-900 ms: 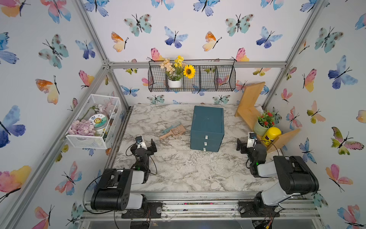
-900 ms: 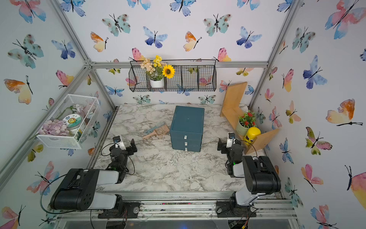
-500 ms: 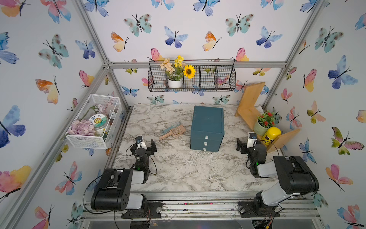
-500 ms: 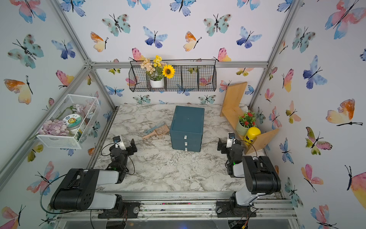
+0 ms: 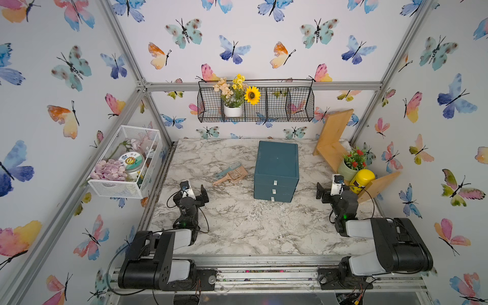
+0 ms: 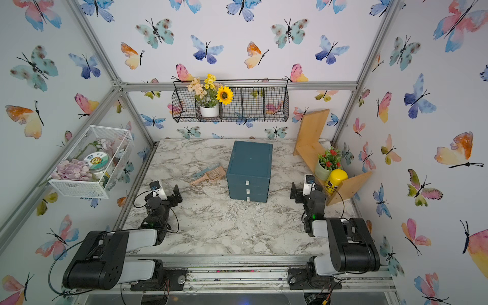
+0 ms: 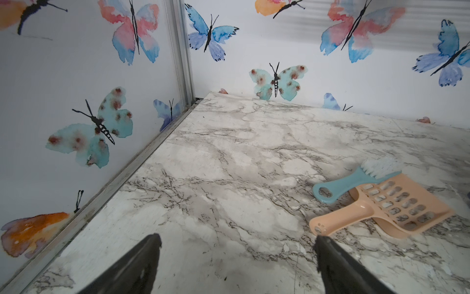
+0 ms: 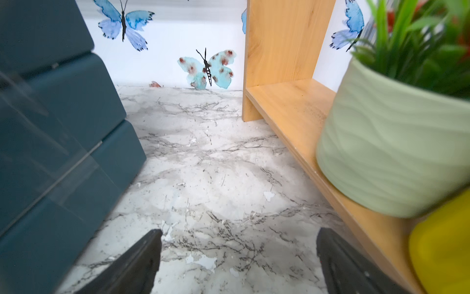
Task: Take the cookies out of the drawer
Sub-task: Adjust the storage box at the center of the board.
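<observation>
Marble table (image 5: pixel 237 227) is occupied toward the middle of its back half by a teal drawer cabinet (image 5: pixel 276 163). The cabinet is turned with its three fronts toward the front edge, presumably so that the drawers can be pulled from the arms' side. A wooden shelf (image 5: pixel 334 137) is leaned in the back right corner and along the right edge, out of the working space. The two arms are folded low at the front left and front right, well apart from the cabinet, in what is judged a rest pose before any reach.

The left gripper (image 7: pixel 237 241) is seen with its jaws spread wide over bare marble, nothing between them. The right gripper (image 8: pixel 239 236) is likewise spread and empty, between the cabinet's side and the shelf. A peach scoop (image 5: pixel 232 175) and a blue brush (image 5: pixel 229 167) are laid touching each other, just beside the cabinet's left side.

All three drawers are shut, with only their small white pulls (image 5: pixel 275 182) showing. The cookies are seen nowhere. They are judged to be inside a shut drawer, but which one cannot be told, so a drawer has to be opened first.
</observation>
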{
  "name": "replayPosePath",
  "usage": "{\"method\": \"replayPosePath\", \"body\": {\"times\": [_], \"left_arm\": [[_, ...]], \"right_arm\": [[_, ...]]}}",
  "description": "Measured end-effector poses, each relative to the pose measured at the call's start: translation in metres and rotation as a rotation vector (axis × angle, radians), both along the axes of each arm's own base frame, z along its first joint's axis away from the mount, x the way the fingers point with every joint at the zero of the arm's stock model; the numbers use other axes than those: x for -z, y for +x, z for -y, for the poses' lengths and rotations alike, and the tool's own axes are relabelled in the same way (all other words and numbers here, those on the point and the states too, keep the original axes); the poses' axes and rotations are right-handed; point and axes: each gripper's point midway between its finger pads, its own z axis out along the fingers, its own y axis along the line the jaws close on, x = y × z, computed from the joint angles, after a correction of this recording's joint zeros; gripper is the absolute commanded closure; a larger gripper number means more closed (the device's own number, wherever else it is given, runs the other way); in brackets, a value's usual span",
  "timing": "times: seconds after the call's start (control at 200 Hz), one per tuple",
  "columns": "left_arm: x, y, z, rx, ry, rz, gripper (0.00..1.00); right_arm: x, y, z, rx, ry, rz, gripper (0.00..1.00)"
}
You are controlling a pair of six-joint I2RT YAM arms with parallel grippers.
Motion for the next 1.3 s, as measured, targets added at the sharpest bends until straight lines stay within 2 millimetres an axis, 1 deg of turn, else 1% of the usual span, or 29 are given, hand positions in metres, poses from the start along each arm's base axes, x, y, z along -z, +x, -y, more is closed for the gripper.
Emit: {"method": "replayPosePath", "body": {"times": [0.075, 0.14, 0.2, 0.235, 0.265, 0.29, 0.34, 0.435, 0.496, 0.571, 0.676, 0.821, 0.941, 0.986, 1.131, 1.301], "left_arm": [[-0.02, 0.002, 0.0, -0.004, -0.018, 0.031, 0.01], [-0.04, 0.003, 0.0, -0.009, -0.046, 0.064, 0.02], [-0.055, 0.004, 0.0, -0.014, -0.085, 0.083, 0.02], [-0.063, 0.005, 0.001, -0.012, -0.105, 0.092, 0.01], [-0.066, 0.005, 0.002, -0.008, -0.122, 0.092, 0.01], [-0.07, 0.007, 0.004, 0.0, -0.142, 0.092, 0.01], [-0.074, 0.008, 0.01, 0.023, -0.191, 0.084, 0.01], [-0.073, 0.005, 0.022, 0.077, -0.281, 0.054, 0.04], [-0.07, 0.001, 0.031, 0.113, -0.349, 0.032, 0.06], [-0.067, -0.005, 0.043, 0.161, -0.428, 0.012, 0.07], [-0.064, -0.015, 0.06, 0.223, -0.511, -0.011, 0.07], [-0.059, -0.031, 0.085, 0.302, -0.593, -0.037, 0.07], [-0.063, -0.039, 0.099, 0.349, -0.628, -0.039, 0.07], [-0.064, -0.041, 0.102, 0.357, -0.635, -0.037, 0.08], [-0.068, -0.045, 0.103, 0.364, -0.654, -0.022, 0.1], [-0.068, -0.049, 0.106, 0.385, -0.673, -0.021, 0.16]], "right_arm": [[-0.023, 0.014, 0.0, 0.016, 0.048, -0.002, 0.01], [-0.036, 0.025, -0.002, 0.021, 0.103, -0.028, 0.02], [-0.039, 0.035, -0.01, -0.01, 0.146, -0.093, 0.02], [-0.038, 0.04, -0.016, -0.035, 0.166, -0.133, 0.04], [-0.036, 0.043, -0.022, -0.061, 0.19, -0.168, 0.07], [-0.034, 0.045, -0.026, -0.082, 0.207, -0.194, 0.07], [-0.025, 0.042, -0.035, -0.117, 0.247, -0.252, 0.08], [-0.001, 0.025, -0.048, -0.166, 0.314, -0.371, 0.1], [0.009, 0.015, -0.055, -0.188, 0.349, -0.431, 0.11], [0.015, 0.007, -0.064, -0.222, 0.391, -0.483, 0.15], [0.018, -0.003, -0.076, -0.276, 0.443, -0.534, 0.15], [0.012, -0.012, -0.096, -0.362, 0.494, -0.574, 0.15], [-0.001, -0.017, -0.122, -0.455, 0.507, -0.581, 0.15], [-0.004, -0.019, -0.132, -0.483, 0.507, -0.582, 0.15], [-0.009, -0.025, -0.149, -0.525, 0.526, -0.596, 0.15], [-0.016, -0.032, -0.174, -0.584, 0.527, -0.607, 0.16]]}}
